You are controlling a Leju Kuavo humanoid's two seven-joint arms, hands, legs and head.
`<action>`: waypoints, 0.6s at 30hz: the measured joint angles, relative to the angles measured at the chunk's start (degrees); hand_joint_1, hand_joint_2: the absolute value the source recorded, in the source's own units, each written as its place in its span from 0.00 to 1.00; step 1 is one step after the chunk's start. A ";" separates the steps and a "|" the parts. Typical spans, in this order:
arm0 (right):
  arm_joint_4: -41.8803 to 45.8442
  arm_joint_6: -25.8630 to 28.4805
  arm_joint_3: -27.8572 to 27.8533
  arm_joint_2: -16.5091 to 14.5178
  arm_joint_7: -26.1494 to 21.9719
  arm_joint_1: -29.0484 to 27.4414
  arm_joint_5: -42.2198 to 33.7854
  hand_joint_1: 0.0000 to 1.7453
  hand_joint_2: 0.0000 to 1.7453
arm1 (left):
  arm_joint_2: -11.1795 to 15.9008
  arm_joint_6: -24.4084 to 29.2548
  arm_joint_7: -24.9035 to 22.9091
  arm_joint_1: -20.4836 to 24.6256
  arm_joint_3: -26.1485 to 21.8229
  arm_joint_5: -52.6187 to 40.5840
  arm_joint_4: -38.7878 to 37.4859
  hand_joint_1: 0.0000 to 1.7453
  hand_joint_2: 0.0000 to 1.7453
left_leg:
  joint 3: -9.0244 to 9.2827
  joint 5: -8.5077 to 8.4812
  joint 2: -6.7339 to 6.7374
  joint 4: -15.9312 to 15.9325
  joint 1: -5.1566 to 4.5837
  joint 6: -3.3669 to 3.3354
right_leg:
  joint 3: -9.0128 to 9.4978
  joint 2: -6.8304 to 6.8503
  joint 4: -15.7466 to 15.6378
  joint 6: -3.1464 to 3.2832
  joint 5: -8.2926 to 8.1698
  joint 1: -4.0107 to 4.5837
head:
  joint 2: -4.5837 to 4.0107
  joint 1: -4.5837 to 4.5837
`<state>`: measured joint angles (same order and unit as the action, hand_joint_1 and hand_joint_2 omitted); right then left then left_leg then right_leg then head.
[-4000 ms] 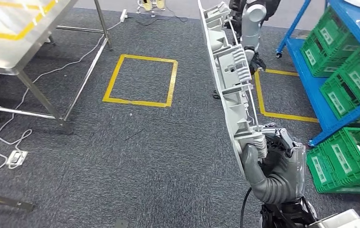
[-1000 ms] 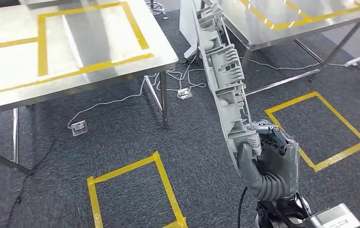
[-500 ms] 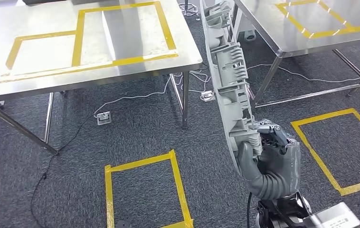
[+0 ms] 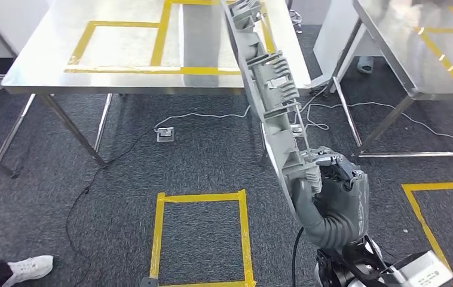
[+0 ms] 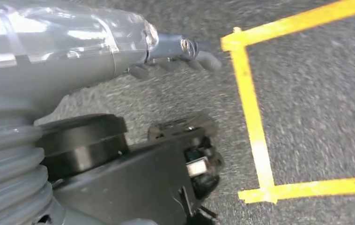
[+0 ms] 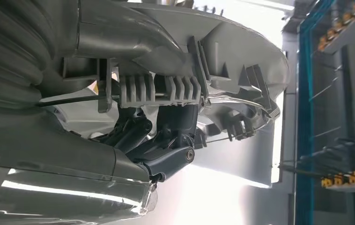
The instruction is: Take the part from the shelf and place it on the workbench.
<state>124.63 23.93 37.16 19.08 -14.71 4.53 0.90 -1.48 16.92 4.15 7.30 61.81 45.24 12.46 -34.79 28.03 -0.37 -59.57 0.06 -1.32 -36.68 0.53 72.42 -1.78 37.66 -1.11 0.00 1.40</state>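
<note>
The part [image 4: 270,101] is a long grey plastic moulding with ribs and clips. It stands nearly upright, leaning away to the upper left. My right hand [image 4: 331,197] grips its lower end, thumb on the smooth outer side. In the right wrist view the dark fingers [image 6: 166,154] hook into the ribbed inner side of the part [image 6: 222,51]. The steel workbench [image 4: 122,42] with yellow tape outlines lies ahead, behind the part's upper end. My left hand [image 5: 166,56] hangs over the carpet, fingers stretched out and holding nothing.
A second steel table [image 4: 427,42] stands at the right. A yellow tape square [image 4: 200,239] marks the carpet in front of me. Cables and a socket box [image 4: 165,133] lie under the workbench. A person's white shoe [image 4: 30,266] is at the lower left.
The whole view has swung: the shelf has gone out of sight and the taped workbench has come to lie straight ahead. My right hand holds the part as before.
</note>
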 joint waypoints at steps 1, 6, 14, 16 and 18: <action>-0.31 0.08 -0.01 -0.12 -0.68 0.04 -0.75 1.00 1.00 | 0.18 0.21 -0.09 -0.04 -0.01 0.58 0.00 0.00 1.00 | 0.06 -0.01 -0.61 -0.01 -0.16 -0.07 | -0.95 -0.11 1.62 0.20 -0.09 0.08 | 0.00 0.38; -1.31 0.59 -0.10 -0.62 -3.92 0.12 -5.01 1.00 1.00 | 1.19 2.03 1.94 -0.11 -0.34 3.97 0.00 0.00 1.00 | 0.29 0.02 -1.91 -0.06 -0.83 0.00 | 3.47 -0.63 -11.36 2.43 -8.55 0.94 | 0.00 1.11; -3.02 0.23 -0.09 -2.29 -6.10 -0.42 -7.63 1.00 1.00 | 2.39 1.77 4.09 -0.38 -1.56 6.05 0.00 0.00 1.00 | 0.13 0.35 -0.59 0.07 -0.82 -0.11 | 4.28 -1.34 -14.07 1.34 -8.48 1.21 | 0.00 0.53; -3.45 0.22 -0.09 -2.56 -6.11 -0.46 -7.66 1.00 1.00 | 2.56 1.77 4.14 -0.37 -1.68 6.11 0.00 0.00 1.00 | 0.18 0.32 -0.52 0.14 -0.78 -0.01 | 4.28 -1.42 -14.05 1.40 -8.47 1.23 | 0.00 0.48; -3.87 0.15 -0.09 -2.75 -6.14 -0.52 -7.70 1.00 1.00 | 2.65 1.77 4.18 -0.38 -1.85 6.15 0.01 0.00 1.00 | 0.19 0.35 -0.50 0.16 -0.75 0.06 | 4.27 -1.44 -14.04 1.45 -8.45 1.25 | 0.00 0.47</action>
<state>120.76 24.08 37.07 16.32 -20.85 4.02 -6.80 1.17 18.69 8.33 6.93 59.96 51.39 12.46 -34.60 28.37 -0.87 -59.41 -0.69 -1.26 -32.40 -0.91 58.38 -0.33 29.21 0.14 0.00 1.88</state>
